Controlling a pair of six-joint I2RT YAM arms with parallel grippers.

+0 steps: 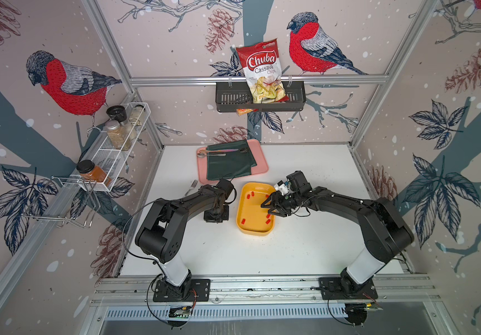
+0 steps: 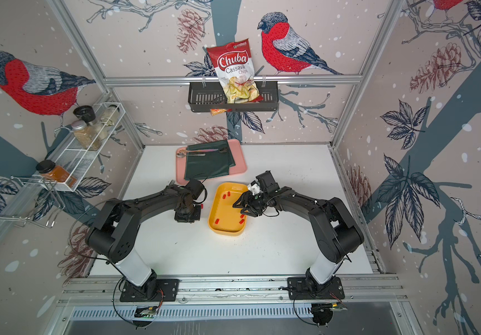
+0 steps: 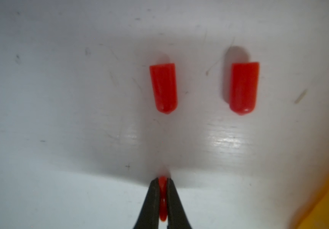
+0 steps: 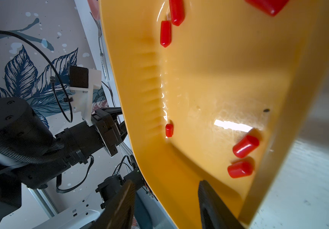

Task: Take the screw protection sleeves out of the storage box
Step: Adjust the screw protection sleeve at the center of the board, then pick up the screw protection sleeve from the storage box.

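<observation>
The white table (image 1: 306, 246) is carrying everything, with the pink tray (image 1: 261, 167) lying at its far side under a dark green cloth (image 1: 227, 164). The yellow-orange storage box (image 1: 251, 208) is sitting near the middle of the table, between the two black arms. The left arm is bending down just beside the box's left wall. The right arm is reaching in over the box's right side. The right gripper (image 4: 165, 182) is hanging low over the box with its fingers (image 4: 211, 200) spread well apart. In the right wrist view, one finger is showing over the box floor and the other beyond its wall, and nothing is sitting between them. The left gripper (image 3: 162, 180) is pointing down at the table outside the box, its two fingers pressing together on a pinched sleeve (image 3: 162, 198). Of the screw protection sleeves (image 4: 246, 145), six are lying on the box floor: two at the far end, one near the left wall and the rest under the right gripper. Two more sleeves (image 3: 163, 89) are lying side by side, apart from each other, on the bare table ahead of the left fingertips.
</observation>
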